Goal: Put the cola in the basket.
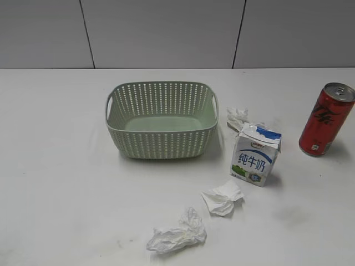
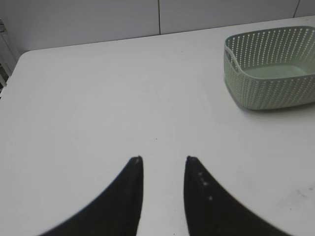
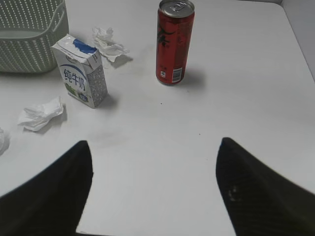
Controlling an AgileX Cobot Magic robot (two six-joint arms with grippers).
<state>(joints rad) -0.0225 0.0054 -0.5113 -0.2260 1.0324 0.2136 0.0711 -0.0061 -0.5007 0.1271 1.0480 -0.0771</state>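
The cola [image 1: 325, 119] is a tall red can with a silver top, upright on the right of the white table; it also shows in the right wrist view [image 3: 174, 42]. The pale green basket [image 1: 161, 143] stands empty in the middle; it also shows in the left wrist view [image 2: 256, 93] and the right wrist view [image 3: 29, 54]. My right gripper [image 3: 155, 147] is wide open and empty, well short of the cola. My left gripper [image 2: 163, 160] is open and empty over bare table, left of the basket. Neither gripper shows in the exterior view.
A white-and-blue milk carton [image 1: 255, 154] stands between basket and cola, also in the right wrist view [image 3: 80, 71]. Crumpled tissues lie behind the carton [image 1: 237, 117], in front of it [image 1: 222, 198] and near the front edge [image 1: 177, 233]. The table's right edge [image 3: 298, 44] is well away from the cola.
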